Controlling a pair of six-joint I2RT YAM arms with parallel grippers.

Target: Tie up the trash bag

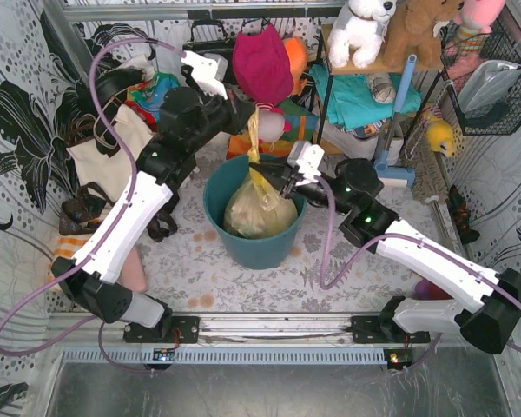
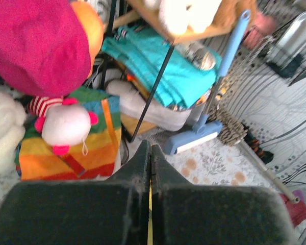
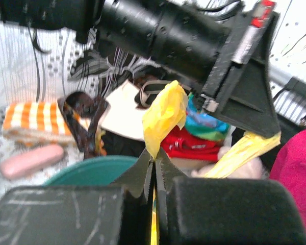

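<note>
Left gripper [image 1: 247, 115] is pinching the light, slippery bag's [image 1: 257, 210] floppy end at twelve o'clock; right gripper [image 1: 284, 184] is clamping another close by.

Bag in bin, mid-table
The trash bag [image 1: 259, 208] sits in the bin [image 1: 253, 248]; left gripper [image 1: 253, 120] just behind it, right gripper [image 1: 283, 184] at its far rim, tote bag [image 1: 113, 152] left, shelf [image 1: 391, 66] far right.

Bright even light, soft shadows, top view sharp, wrist views blurred, trash bag [image 3: 164, 115] smeared
</note>
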